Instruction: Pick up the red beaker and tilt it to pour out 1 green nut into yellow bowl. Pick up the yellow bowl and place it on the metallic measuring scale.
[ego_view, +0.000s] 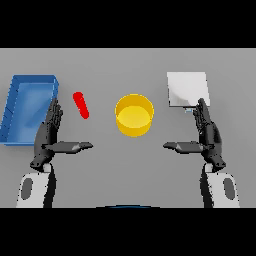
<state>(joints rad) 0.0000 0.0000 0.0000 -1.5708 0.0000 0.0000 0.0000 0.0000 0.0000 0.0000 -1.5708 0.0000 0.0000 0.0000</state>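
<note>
Head view: both hands hover low over the grey table (125, 165), nothing grasped.
Left hand (49, 135): released, fingers straight, thumb jutting inward, just beside the blue tray (15, 107).
Right hand (206, 134): released too, fingers straight, fingertips at the near edge of the metallic measuring scale (186, 89).
Red beaker (81, 105): a slim, slanted red shape on the table, between the tray and the bowl, to the right of the left hand's fingertips.
Yellow bowl (134, 115): upright at centre, between the hands, well apart from the scale; I see no nut in it.
Green nut: cannot be made out from here.
Stage: looks like the very start, beaker not yet picked up.
Risk: that beaker is thin, so a clumsy pinch could roll it away; tilt too steeply and more than one nut may drop, or miss the bowl.
</note>
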